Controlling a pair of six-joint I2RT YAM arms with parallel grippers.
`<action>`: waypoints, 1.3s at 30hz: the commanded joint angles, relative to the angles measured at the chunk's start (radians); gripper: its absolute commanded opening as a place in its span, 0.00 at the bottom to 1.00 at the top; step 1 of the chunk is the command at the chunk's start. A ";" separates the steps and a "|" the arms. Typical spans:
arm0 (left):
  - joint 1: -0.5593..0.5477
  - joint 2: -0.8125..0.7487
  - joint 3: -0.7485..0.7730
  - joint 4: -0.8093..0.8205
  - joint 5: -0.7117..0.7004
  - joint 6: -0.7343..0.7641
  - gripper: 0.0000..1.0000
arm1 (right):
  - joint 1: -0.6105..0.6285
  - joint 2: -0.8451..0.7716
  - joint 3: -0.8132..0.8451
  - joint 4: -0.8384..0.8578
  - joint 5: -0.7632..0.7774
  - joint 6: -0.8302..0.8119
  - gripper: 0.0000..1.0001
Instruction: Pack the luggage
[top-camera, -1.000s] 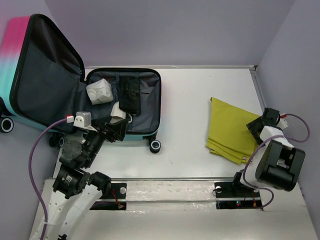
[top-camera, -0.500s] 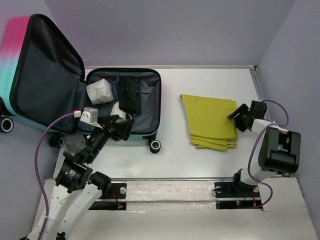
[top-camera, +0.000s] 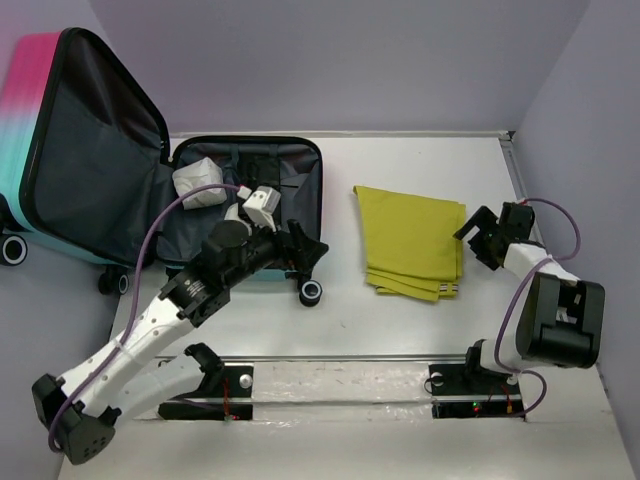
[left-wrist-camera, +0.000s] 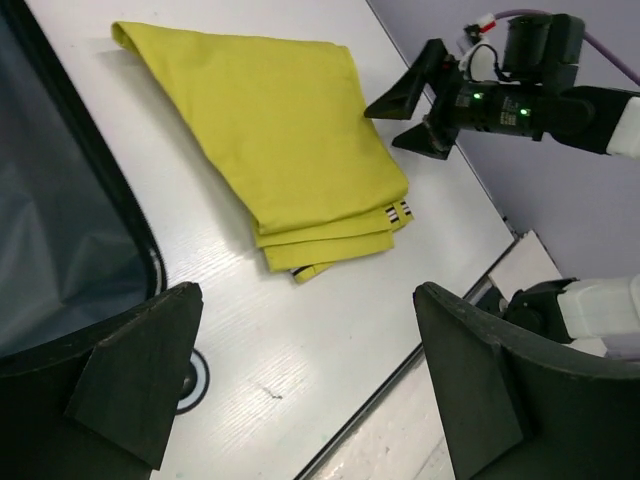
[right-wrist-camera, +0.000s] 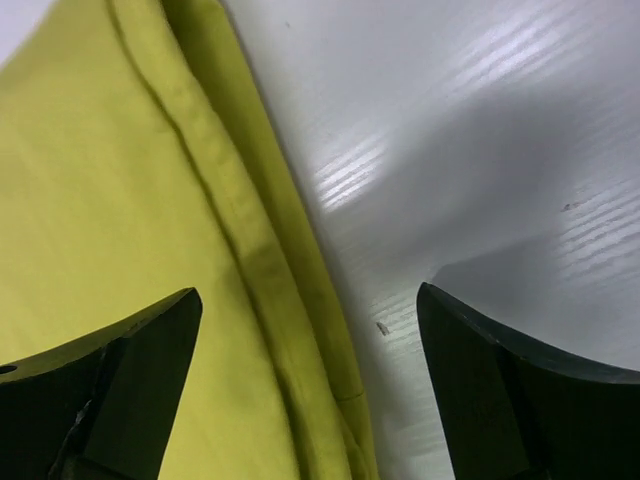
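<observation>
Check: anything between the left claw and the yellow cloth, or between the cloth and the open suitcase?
Nothing visible. Bare table separates the open left claw from the folded yellow cloth, and the cloth from the suitcase at its right rim. The left arm itself reaches over that rim.

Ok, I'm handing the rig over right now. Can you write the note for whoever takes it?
Left gripper: open, empty, at the luggage's corner nearest the cloth, facing it.
Right gripper: open, empty, at the cloth's far edge.
Luggage: open, white bundle and black item inside.
Done: those two are packed.
Left: the folded cloth lies on the table and goes in; then probably close the lid.
</observation>
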 joint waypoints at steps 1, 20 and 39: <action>-0.125 0.104 0.090 0.094 -0.182 -0.022 0.99 | 0.005 0.129 0.035 -0.017 -0.096 -0.064 0.94; -0.201 0.719 0.461 0.025 -0.453 0.090 0.99 | 0.079 0.170 -0.047 0.095 -0.080 0.015 0.07; -0.159 1.333 0.898 -0.141 -0.302 0.128 0.99 | 0.034 -0.030 -0.130 0.095 -0.043 0.013 0.07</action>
